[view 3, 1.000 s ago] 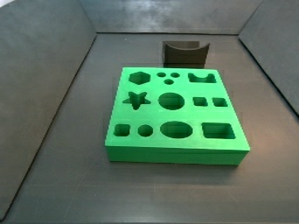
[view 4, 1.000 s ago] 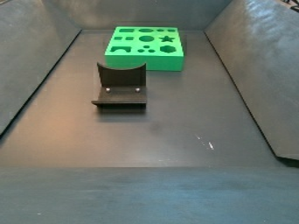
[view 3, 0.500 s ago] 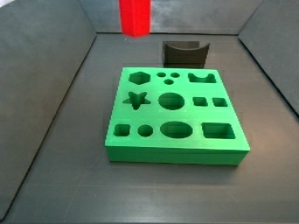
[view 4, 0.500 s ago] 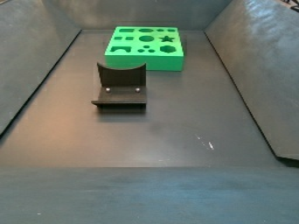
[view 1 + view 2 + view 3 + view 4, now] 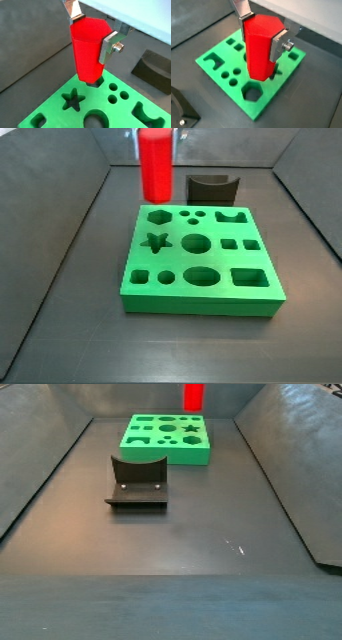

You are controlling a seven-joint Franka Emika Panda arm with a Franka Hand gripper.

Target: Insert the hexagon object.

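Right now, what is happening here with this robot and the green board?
The gripper holds a red peg upright between its silver fingers, above the far part of the green board. The peg is not yet in any hole; in a wrist view its lower end hangs close to the hexagon hole. A dark grey block stands on the floor behind the board.

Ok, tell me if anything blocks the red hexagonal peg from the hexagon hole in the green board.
Nothing visible does. The gripper holds the tall red hexagonal peg upright above the green board; the hexagon hole is open and empty.
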